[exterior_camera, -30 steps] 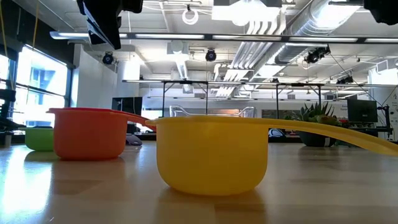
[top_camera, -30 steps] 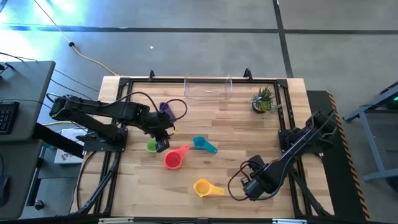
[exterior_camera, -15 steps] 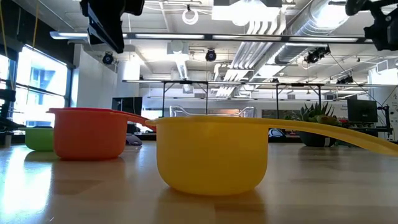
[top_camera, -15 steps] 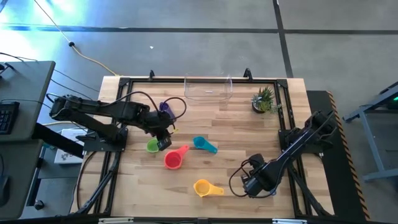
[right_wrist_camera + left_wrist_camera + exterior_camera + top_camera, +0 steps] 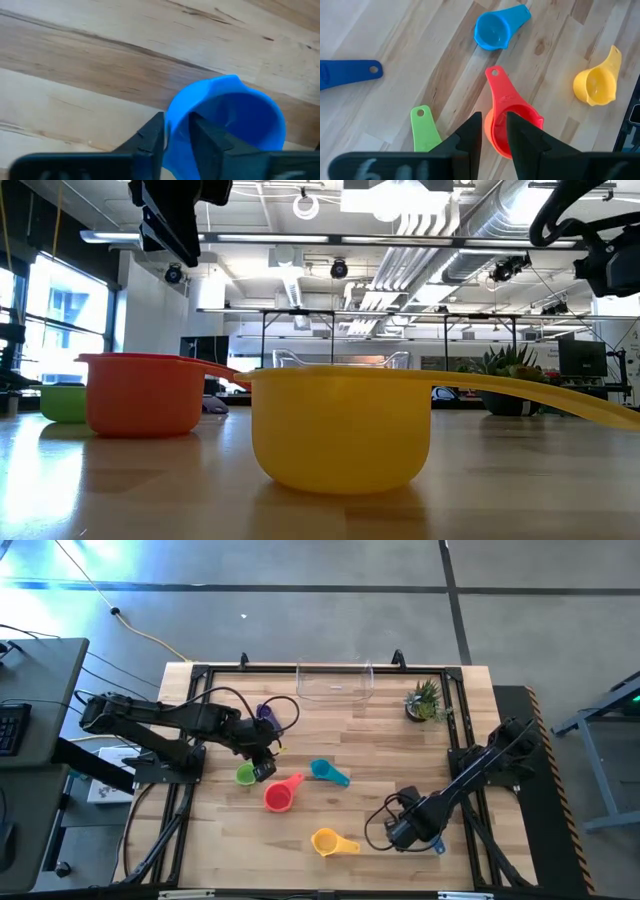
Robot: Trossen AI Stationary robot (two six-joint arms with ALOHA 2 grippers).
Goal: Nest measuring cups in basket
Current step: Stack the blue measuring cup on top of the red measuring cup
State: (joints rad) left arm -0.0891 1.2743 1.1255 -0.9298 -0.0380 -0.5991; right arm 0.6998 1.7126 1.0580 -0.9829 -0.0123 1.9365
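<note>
Broadly, the cups lie scattered on the wooden slat counter (image 5: 400, 755), none in the basket (image 5: 335, 683), a clear, low-walled rectangular bin at the counter's 12 o'clock edge, with its long axis running 9 to 3.

The red cup (image 5: 277, 797) sits near centre with its flat handle pointing to about 1 o'clock. The teal cup (image 5: 322, 771), just beside it at 2 o'clock, points its handle to 4. The yellow cup (image 5: 324, 840), toward 6 o'clock, points its handle to about 4. All are smooth round plastic scoops.

The green cup (image 5: 243, 776) is at 9 o'clock of the red one, and its handle is covered by the left hand (image 5: 494, 117), which is parted by a narrow gap and holds nothing. The purple cup (image 5: 266, 712) is partly hidden behind a cable.

The right hand (image 5: 176, 118) is low at 5 o'clock, over the rim of the blue cup (image 5: 235, 115). Whether it grips the cup cannot be told. That cup's handle sticks out from under the hand.
</note>
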